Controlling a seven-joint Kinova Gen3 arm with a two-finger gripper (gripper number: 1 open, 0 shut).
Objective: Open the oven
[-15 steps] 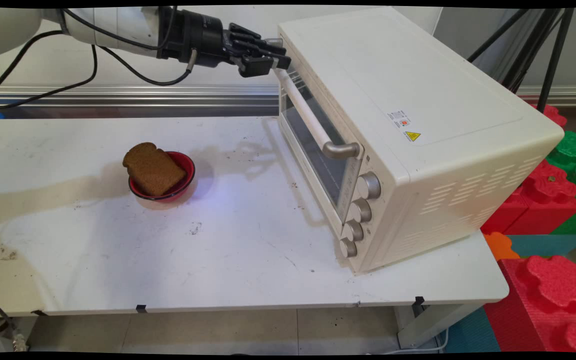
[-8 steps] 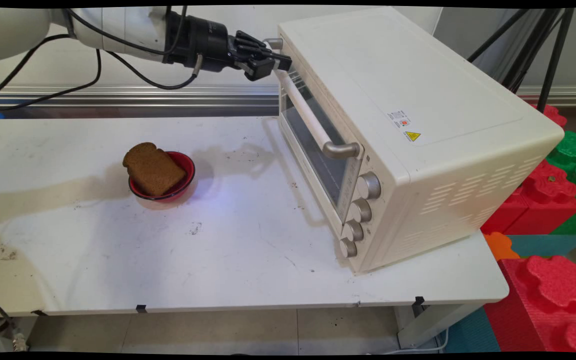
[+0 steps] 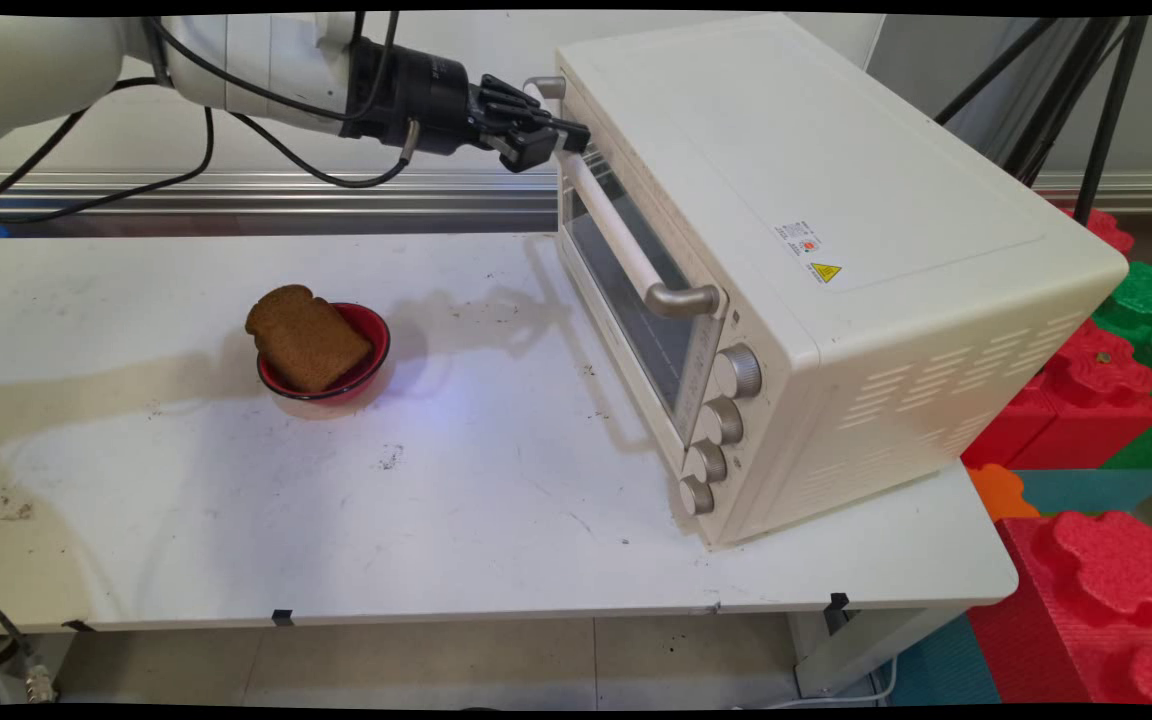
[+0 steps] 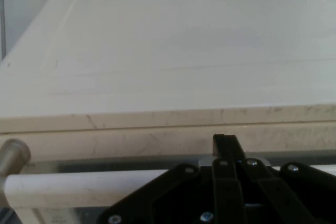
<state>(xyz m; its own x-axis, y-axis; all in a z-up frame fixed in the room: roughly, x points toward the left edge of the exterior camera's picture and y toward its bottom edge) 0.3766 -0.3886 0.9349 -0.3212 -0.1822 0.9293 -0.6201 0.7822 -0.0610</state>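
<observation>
Taking the toaster oven (image 3: 816, 270) as the landmark and going from left to right: well to its left on the white counter (image 3: 236, 500) stands a small red bowl (image 3: 364, 362) with a dark rim, and a slice of brown bread (image 3: 304, 337) leans in it, tilted, its top crust poking up over the bowl's left rim. Bowl and bread are well apart from the oven and from the arm.

Above them and nearer the oven, the white arm (image 3: 236, 62) reaches in level from the left, with black cables hanging from it. Its black gripper (image 3: 564, 138) is at the oven's upper far front corner, right against the far end of the door handle (image 3: 626, 240). In the hand view the gripper (image 4: 227, 153) sits over the cream handle bar (image 4: 79, 187), with the bar's grey metal end post (image 4: 13, 156) off to the side and the oven's flat top (image 4: 199, 40) filling the space beyond. Whether the gripper is clamped on the bar or only pressed near it, I cannot tell.

The oven itself is cream, set at an angle on the counter's right part, its glass door (image 3: 636, 300) closed and facing left. Four round knobs (image 3: 721, 425) run down the near end of its front.

Right of the oven, off the counter, are red and green foam blocks (image 3: 1106, 400).
</observation>
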